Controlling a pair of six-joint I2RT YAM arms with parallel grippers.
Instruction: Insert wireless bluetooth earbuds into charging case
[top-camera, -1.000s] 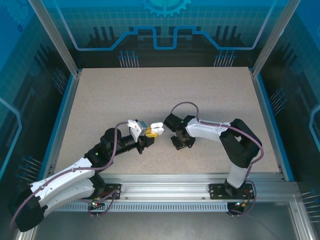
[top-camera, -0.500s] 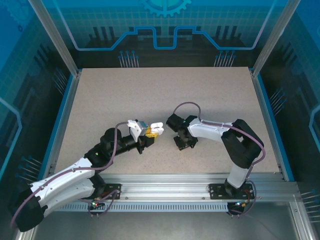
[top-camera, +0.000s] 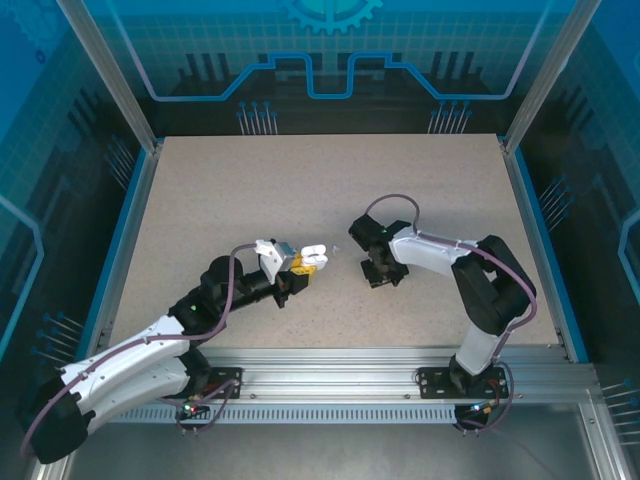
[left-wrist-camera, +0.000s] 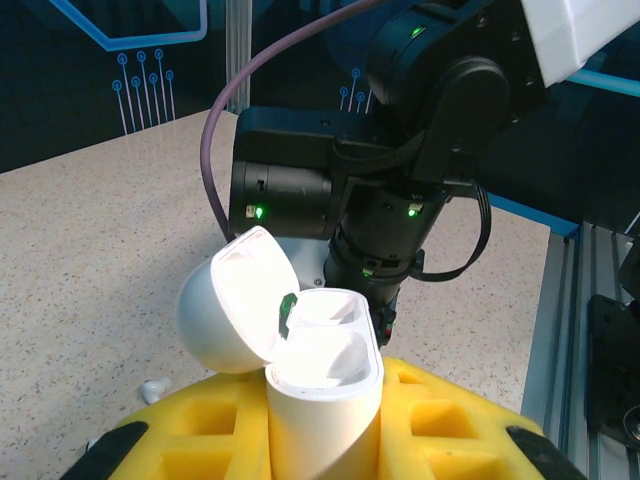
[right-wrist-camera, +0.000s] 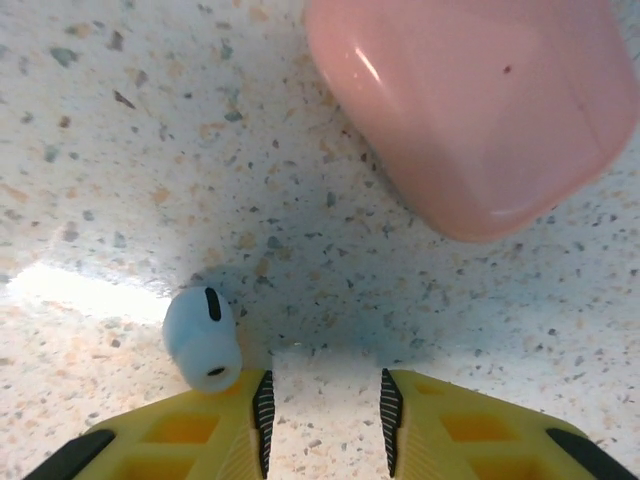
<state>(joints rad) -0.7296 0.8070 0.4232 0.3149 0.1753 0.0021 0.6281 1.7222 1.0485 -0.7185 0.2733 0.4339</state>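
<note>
Two earbuds (right-wrist-camera: 203, 340) and an open charging case (left-wrist-camera: 322, 390)
One white earbud lay near a pink case (right-wrist-camera: 480, 110); the charging case stood upright, lid back.

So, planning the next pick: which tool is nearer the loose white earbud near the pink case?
Right. The right tool hovers just beside the earbud; the left tool is farther off, shut on the white case.

Your worktop (top-camera: 300, 180) is a pale, speckled slab with blue edging. On it lie two white earbuds (right-wrist-camera: 203, 338), and near one, not touching, a rounded pink case (right-wrist-camera: 480, 110) rests on the same surface.
</note>
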